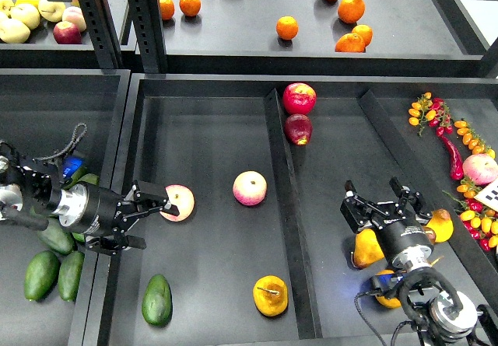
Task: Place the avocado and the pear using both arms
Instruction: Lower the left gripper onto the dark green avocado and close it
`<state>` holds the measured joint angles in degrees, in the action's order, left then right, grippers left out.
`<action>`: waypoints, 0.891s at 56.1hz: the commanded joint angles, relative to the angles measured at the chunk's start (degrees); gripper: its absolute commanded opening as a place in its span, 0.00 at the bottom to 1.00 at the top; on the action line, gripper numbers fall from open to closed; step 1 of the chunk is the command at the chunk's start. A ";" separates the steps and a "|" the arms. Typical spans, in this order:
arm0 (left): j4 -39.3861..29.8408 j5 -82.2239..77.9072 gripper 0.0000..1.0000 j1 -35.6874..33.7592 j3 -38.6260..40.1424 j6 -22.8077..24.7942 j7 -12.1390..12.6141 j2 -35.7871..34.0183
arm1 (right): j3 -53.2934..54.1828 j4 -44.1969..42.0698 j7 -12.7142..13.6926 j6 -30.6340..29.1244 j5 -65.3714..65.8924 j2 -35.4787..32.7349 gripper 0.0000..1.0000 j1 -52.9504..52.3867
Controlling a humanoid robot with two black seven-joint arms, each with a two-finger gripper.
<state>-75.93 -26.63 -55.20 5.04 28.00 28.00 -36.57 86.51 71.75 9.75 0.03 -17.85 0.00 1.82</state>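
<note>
Avocado (156, 300) lying at seven o'clock of tray floor (210, 206), pear (270, 296) at six o'clock, stem showing. Left gripper (154, 206) hovering with fingers spread beside pink apple (178, 203), gripping nothing. Right gripper (375, 196) hanging released, empty, at four o'clock. Both fruits likely firm, smooth, slippery; gripping across widest middle looking safest.

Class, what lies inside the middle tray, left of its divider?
In the tray: avocado, pear, one apple, another apple at the left gripper, partly covered.
</note>
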 commanded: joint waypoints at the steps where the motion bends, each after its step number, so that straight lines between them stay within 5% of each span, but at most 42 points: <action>1: 0.17 -0.53 1.00 -3.51 -5.12 0.00 0.00 2.55 | 0.67 -0.91 0.09 0.06 0.01 0.00 1.00 -1.38; 27: 3.51 -1.15 1.00 -11.16 -21.73 0.00 0.00 14.15 | 1.46 -0.82 0.18 -0.64 -0.17 0.00 1.00 -1.47; 50: 8.96 -2.64 1.00 -11.33 -26.31 0.00 0.00 20.31 | 1.46 -0.73 0.45 -0.73 -0.26 0.00 1.00 -1.56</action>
<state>-68.78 -29.16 -66.37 -21.02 28.00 27.99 -18.22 87.98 71.10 10.16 -0.71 -18.11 0.00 0.35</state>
